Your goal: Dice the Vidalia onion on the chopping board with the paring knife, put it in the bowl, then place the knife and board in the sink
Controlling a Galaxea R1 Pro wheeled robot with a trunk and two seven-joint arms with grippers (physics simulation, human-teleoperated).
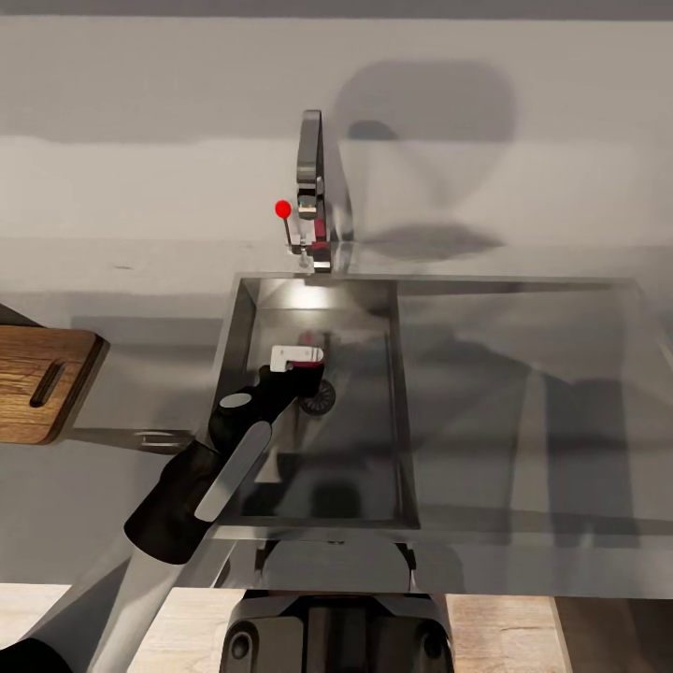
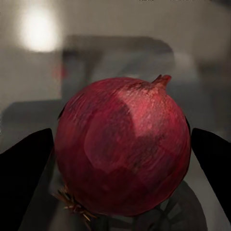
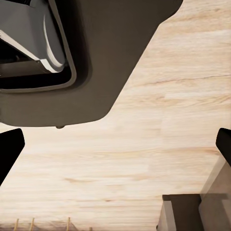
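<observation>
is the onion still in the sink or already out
In the sink. The left wrist view shows the onion held over the drain between the left gripper fingers; the head view has that gripper down inside the sink.

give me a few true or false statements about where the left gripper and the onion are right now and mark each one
1. The left gripper is down inside the rectangular stainless-steel sink. True.
2. The dark red round onion sits between the left gripper's black fingers. True.
3. The onion lies on the brown wooden chopping board. False: it is in the sink, near the round drain.
4. The chopping board lies in the sink. False: it is on the grey countertop, left of the sink.
5. The right gripper holds a knife. False: it is open over light wooden flooring.
</observation>
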